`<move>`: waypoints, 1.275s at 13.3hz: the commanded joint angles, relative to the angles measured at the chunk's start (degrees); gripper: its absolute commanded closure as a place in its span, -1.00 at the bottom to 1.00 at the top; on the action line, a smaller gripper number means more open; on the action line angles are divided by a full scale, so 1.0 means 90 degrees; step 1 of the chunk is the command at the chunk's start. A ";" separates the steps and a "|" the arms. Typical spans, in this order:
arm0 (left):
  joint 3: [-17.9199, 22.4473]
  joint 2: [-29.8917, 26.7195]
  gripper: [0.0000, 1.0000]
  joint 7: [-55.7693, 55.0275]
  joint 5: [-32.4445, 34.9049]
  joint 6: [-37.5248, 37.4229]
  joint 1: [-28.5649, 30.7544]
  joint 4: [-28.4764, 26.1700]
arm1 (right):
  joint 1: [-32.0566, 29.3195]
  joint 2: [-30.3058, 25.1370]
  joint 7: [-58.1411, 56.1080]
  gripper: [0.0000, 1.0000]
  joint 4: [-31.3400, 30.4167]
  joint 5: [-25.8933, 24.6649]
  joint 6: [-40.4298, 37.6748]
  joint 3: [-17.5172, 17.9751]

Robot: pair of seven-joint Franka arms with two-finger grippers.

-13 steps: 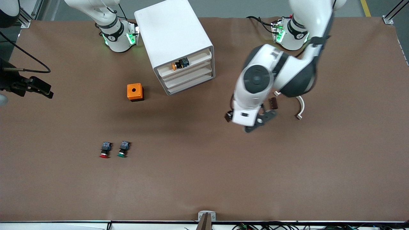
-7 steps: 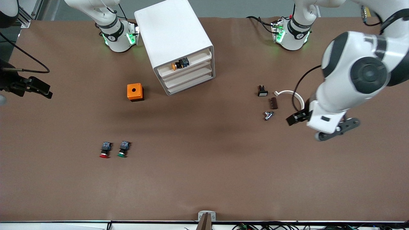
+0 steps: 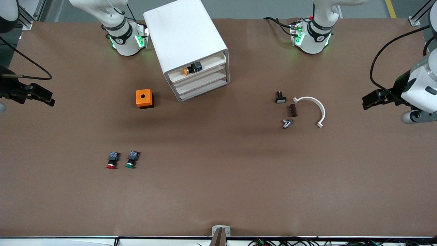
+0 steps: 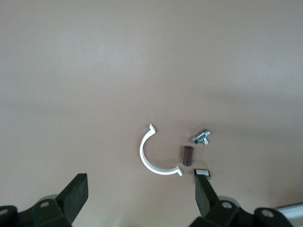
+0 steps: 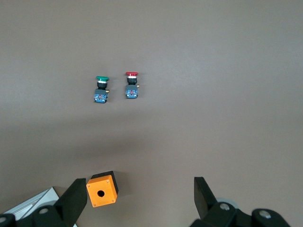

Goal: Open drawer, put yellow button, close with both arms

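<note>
The yellow button (image 3: 189,69) lies in the topmost drawer (image 3: 213,62) of the white cabinet (image 3: 184,37). That drawer sits in line with the three lower ones. My left gripper (image 3: 372,100) hangs over the table top at the left arm's end; in the left wrist view (image 4: 139,198) it is open and empty. My right gripper (image 3: 42,96) hangs at the right arm's end of the table; in the right wrist view (image 5: 139,198) it is open and empty.
An orange box with a hole (image 3: 144,98) stands beside the cabinet. A red-capped button (image 3: 112,160) and a green-capped button (image 3: 131,160) lie nearer the camera. A white C-shaped clamp (image 3: 313,106), a brown block (image 3: 292,110), a bolt (image 3: 286,123) and a small black part (image 3: 280,97) lie toward the left arm's end.
My left arm has swung from the middle of the table out to its own end, uncovering the small parts. The right arm has barely moved. The button stays in the drawer.
</note>
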 commanded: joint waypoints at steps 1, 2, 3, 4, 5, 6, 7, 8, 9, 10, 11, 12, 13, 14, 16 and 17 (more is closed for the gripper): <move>-0.0067 -0.0794 -0.99 0.0297 0.0030 0.0174 0.0038 -0.0955 | -0.0397 -0.0187 -0.0073 -1.00 -0.0176 -0.0047 0.0075 0.0384; -0.0067 -0.1194 -0.99 0.0366 0.0030 0.0388 0.0145 -0.1472 | -0.0409 -0.0197 -0.0073 -1.00 -0.0176 -0.0057 0.0075 0.0396; -0.0067 -0.1478 -0.99 0.0435 0.0030 0.0632 0.0165 -0.1854 | -0.0390 -0.0197 -0.0073 -1.00 -0.0176 -0.0057 0.0055 0.0396; -0.0067 -0.1646 -0.99 0.0542 0.0030 0.0693 0.0223 -0.2032 | -0.0360 -0.0206 -0.0073 -1.00 -0.0176 -0.0057 0.0046 0.0396; -0.0086 -0.1696 -0.99 0.0572 0.0030 0.0703 0.0330 -0.2092 | -0.0360 -0.0226 -0.0073 -1.00 -0.0176 -0.0057 0.0075 0.0386; -0.0135 -0.1754 -0.99 0.0562 0.0030 0.0674 0.0341 -0.2102 | -0.0341 -0.0226 -0.0073 -1.00 -0.0176 -0.0057 0.0085 0.0376; -0.0222 -0.1784 -0.99 0.0562 0.0030 0.0645 0.0438 -0.2122 | -0.0302 -0.0226 -0.0064 -1.00 -0.0176 -0.0057 0.0075 0.0367; -0.0272 -0.1784 -0.99 0.0572 0.0030 0.0635 0.0478 -0.2112 | -0.0292 -0.0236 -0.0064 -1.00 -0.0176 -0.0047 0.0085 0.0366; -0.0282 -0.1794 -0.99 0.0572 0.0030 0.0625 0.0478 -0.2103 | -0.0292 -0.0226 -0.0064 -1.00 -0.0176 -0.0047 0.0085 0.0357; -0.0291 -0.1813 -0.99 0.0562 0.0030 0.0625 0.0478 -0.2122 | -0.0292 -0.0236 -0.0064 -1.00 -0.0176 -0.0057 0.0075 0.0357; -0.0301 -0.1852 -0.99 0.0562 0.0030 0.0625 0.0478 -0.2132 | -0.0292 -0.0236 -0.0064 -1.00 -0.0176 -0.0057 0.0075 0.0357; -0.0301 -0.1852 -0.99 0.0562 0.0030 0.0596 0.0468 -0.2132 | -0.0292 -0.0226 -0.0064 -1.00 -0.0176 -0.0057 0.0085 0.0357; -0.0301 -0.1852 -0.99 0.0562 0.0030 0.0547 0.0468 -0.2112 | -0.0282 -0.0236 -0.0064 -1.00 -0.0176 -0.0057 0.0075 0.0357; -0.0301 -0.1843 -0.99 0.0562 0.0030 0.0489 0.0468 -0.2093 | -0.0292 -0.0226 -0.0064 -1.00 -0.0186 -0.0047 0.0075 0.0347; -0.0301 -0.1794 -0.99 0.0562 0.0040 0.0449 0.0449 -0.2015 | -0.0292 -0.0226 -0.0064 -1.00 -0.0186 -0.0057 0.0085 0.0357; -0.0301 -0.1755 -0.99 0.0543 0.0040 0.0449 0.0478 -0.1928 | -0.0292 -0.0226 -0.0064 -1.00 -0.0186 -0.0057 0.0075 0.0347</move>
